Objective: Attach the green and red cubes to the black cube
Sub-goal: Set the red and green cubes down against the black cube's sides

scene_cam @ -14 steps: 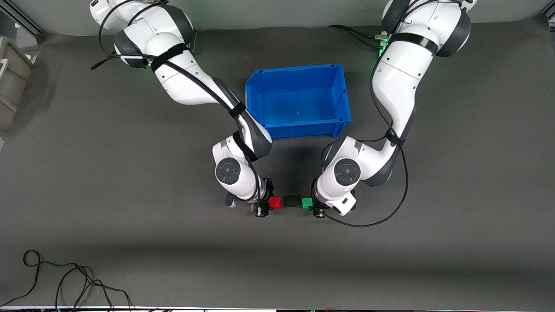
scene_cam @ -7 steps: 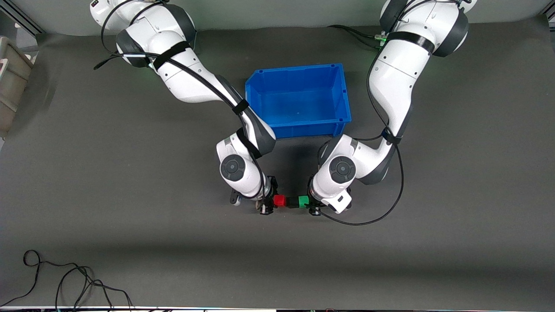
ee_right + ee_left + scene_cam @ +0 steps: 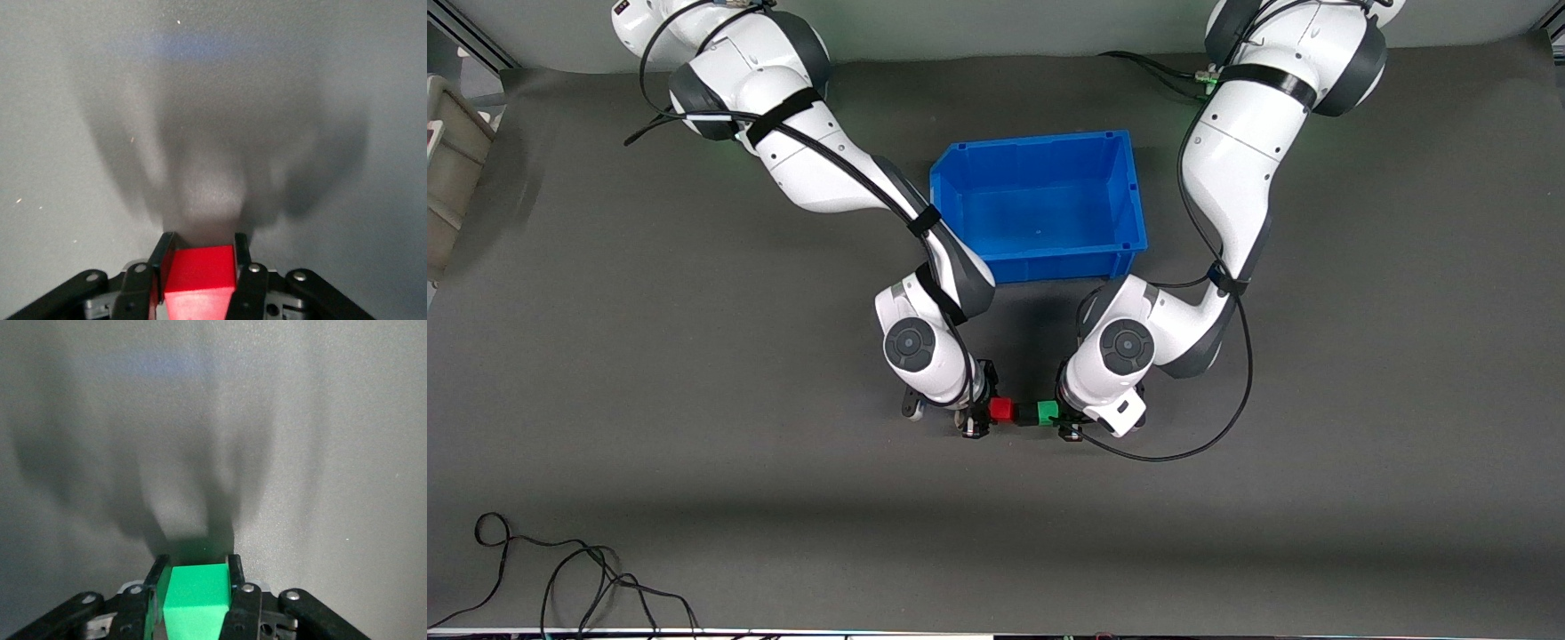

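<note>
The black cube (image 3: 1024,414) rests on the grey mat, nearer to the front camera than the blue bin. My right gripper (image 3: 989,412) is shut on the red cube (image 3: 1003,409) and holds it against the black cube's side toward the right arm's end. My left gripper (image 3: 1060,414) is shut on the green cube (image 3: 1047,411), which is pressed against the black cube's side toward the left arm's end. The three cubes form one row. The right wrist view shows the red cube (image 3: 199,273) between the fingers of the right gripper (image 3: 203,244). The left wrist view shows the green cube (image 3: 195,600) in the left gripper (image 3: 197,568). The black cube is hidden in both wrist views.
An empty blue bin (image 3: 1049,264) stands on the mat between the two arms, farther from the front camera than the cubes. A black cable (image 3: 560,578) lies at the near edge toward the right arm's end. A grey container (image 3: 449,169) sits at that end's edge.
Both grippers have moved toward each other with their cubes. The gaps beside the black cube have closed, and red and green now touch it.
</note>
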You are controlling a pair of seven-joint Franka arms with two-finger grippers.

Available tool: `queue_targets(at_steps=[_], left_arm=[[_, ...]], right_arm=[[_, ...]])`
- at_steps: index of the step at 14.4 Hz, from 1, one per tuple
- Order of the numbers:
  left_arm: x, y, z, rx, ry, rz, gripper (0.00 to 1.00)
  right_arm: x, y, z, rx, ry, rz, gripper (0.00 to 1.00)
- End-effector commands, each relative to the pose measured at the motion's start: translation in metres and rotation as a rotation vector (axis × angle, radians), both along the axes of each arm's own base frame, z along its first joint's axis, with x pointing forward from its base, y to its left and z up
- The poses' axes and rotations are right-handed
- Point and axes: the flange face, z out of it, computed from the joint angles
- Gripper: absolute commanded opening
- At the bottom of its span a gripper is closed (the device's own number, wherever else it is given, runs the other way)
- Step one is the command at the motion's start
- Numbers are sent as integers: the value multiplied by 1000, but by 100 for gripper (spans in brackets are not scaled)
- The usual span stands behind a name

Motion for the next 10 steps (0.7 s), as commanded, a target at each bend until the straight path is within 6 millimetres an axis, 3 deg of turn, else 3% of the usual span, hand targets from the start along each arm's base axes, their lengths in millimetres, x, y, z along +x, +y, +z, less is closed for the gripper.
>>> queue_targets(at_steps=[1, 8, 10], left_arm=[[1, -6, 4, -7, -10, 10, 0], [-2, -11, 4, -6, -12, -8, 0], [-2, -11, 5, -6, -15, -10, 13]], right_arm=[[5, 6, -5, -12, -27, -18, 0], [9, 11, -1, 2, -42, -16, 0], [10, 9, -1, -1, -44, -13, 0]])
